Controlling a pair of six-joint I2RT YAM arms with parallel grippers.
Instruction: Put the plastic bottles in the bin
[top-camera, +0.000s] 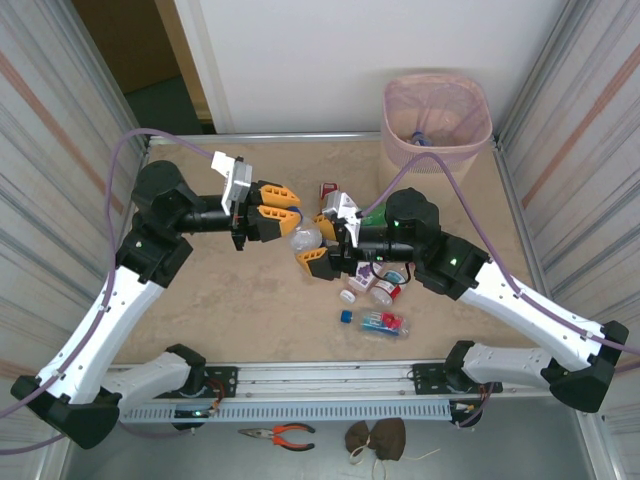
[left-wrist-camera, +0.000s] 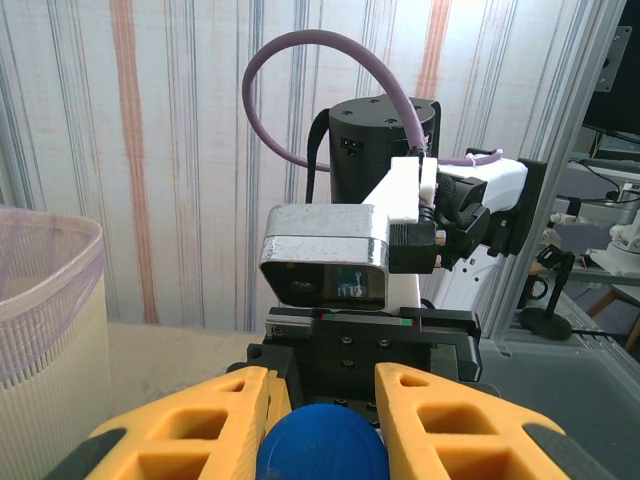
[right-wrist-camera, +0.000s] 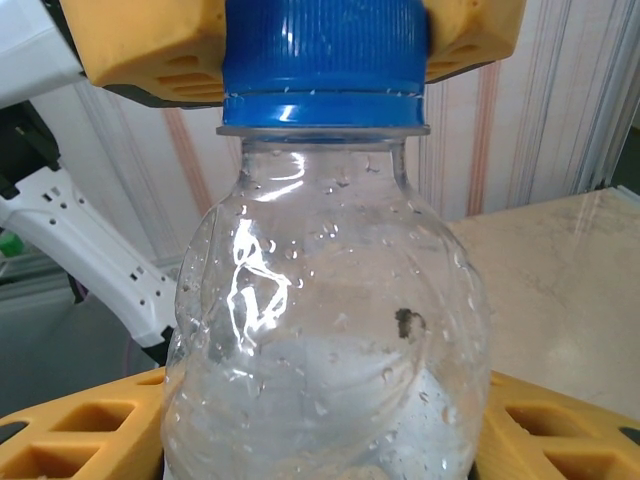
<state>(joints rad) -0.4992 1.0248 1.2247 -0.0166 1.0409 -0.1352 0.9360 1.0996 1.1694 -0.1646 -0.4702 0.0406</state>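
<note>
Gripping a clear bottle's (right-wrist-camera: 330, 330) blue cap (right-wrist-camera: 322, 50), left fingers (left-wrist-camera: 190, 430) clench; right fingers (right-wrist-camera: 80, 430) flank it, contact unclear; labels (top-camera: 383, 322) illegible.

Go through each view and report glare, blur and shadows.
Top external: even light, soft shadows on the table, nothing blown out. Left wrist: the blue cap and the orange fingers at the bottom edge look soft; the camera housing behind is sharp. Right wrist: bright glare streaks on the clear bottle; the striped wall behind is soft.
</note>
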